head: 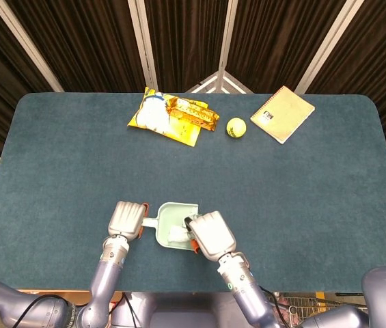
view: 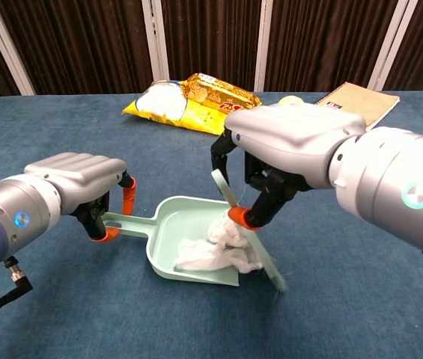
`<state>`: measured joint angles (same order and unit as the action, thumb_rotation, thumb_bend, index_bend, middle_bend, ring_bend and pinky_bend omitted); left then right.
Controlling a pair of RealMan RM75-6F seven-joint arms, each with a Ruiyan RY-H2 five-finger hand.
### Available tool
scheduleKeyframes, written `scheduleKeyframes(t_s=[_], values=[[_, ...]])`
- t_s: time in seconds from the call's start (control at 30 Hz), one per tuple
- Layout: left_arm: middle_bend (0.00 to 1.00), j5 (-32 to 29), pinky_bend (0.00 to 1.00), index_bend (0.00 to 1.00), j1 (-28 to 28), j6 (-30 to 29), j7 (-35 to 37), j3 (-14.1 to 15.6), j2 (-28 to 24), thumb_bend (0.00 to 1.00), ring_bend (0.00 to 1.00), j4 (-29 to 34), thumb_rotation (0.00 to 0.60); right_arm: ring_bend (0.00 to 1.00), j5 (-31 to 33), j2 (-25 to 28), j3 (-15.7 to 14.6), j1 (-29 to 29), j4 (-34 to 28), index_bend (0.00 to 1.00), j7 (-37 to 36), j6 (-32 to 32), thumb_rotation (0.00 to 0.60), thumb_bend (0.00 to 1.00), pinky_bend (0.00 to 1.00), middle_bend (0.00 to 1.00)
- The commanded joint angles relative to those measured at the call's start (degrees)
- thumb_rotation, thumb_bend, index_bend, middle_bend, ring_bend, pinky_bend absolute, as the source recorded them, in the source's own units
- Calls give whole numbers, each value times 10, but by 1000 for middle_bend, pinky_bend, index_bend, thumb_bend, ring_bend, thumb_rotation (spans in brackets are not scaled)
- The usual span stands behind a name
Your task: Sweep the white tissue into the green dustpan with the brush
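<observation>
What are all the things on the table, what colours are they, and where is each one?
Table: one, dark blue-green, under everything.
Snack bags: a pile, yellow, white and orange; count unclear; far side, left of middle.
Ball: one, yellow, right of the snack bags.
Notebook: one, tan, spiral-bound, far right.
Dustpan: one, light green, near edge, middle.
Tissue: one, white, crumpled, lying in the dustpan's mouth.
Brush: one, light green, against the tissue's right side.
Left robot hand: grey with orange fingertips, holds the dustpan's handle.
Right robot hand: grey with orange fingertips, holds the brush.
</observation>
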<state>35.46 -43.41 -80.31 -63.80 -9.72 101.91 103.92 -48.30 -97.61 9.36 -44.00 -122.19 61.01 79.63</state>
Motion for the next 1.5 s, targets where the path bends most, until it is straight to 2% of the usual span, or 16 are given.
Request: scheduleKeyframes(t_s=[0.03, 0.3, 0.6, 1.03, 1.3, 1.5], values=[[1000, 0, 993, 598, -1, 0, 2, 1, 2, 580, 1000, -2, 600, 958, 16, -10, 12, -3, -12, 805, -11, 0, 600, 386, 876, 973], [1000, 1, 993, 598, -3, -1, 6, 5, 5, 580, 1000, -6, 600, 958, 2, -20, 25, -19, -8, 805, -15, 1, 600, 386, 876, 973], [1000, 5, 993, 598, -3, -2, 10, 8, 2, 579, 1000, -3, 600, 958, -45, -16, 22, -28, 28, 805, -6, 11, 600, 387, 876, 973], [1000, 4, 993, 598, -5, -3, 13, 11, 7, 580, 1000, -8, 600, 958, -40, -9, 44, -26, 15, 805, -27, 22, 600, 388, 876, 973], [1000, 4, 993, 599, -5, -5, 16, 12, 8, 579, 1000, -9, 600, 958, -62, 11, 49, -28, 33, 805, -22, 28, 600, 388, 876, 973], [1000, 2, 993, 595, -4, -5, 18, 13, 6, 575, 1000, -7, 600, 957, -60, 36, 38, -17, 49, 805, -27, 27, 600, 388, 876, 973]])
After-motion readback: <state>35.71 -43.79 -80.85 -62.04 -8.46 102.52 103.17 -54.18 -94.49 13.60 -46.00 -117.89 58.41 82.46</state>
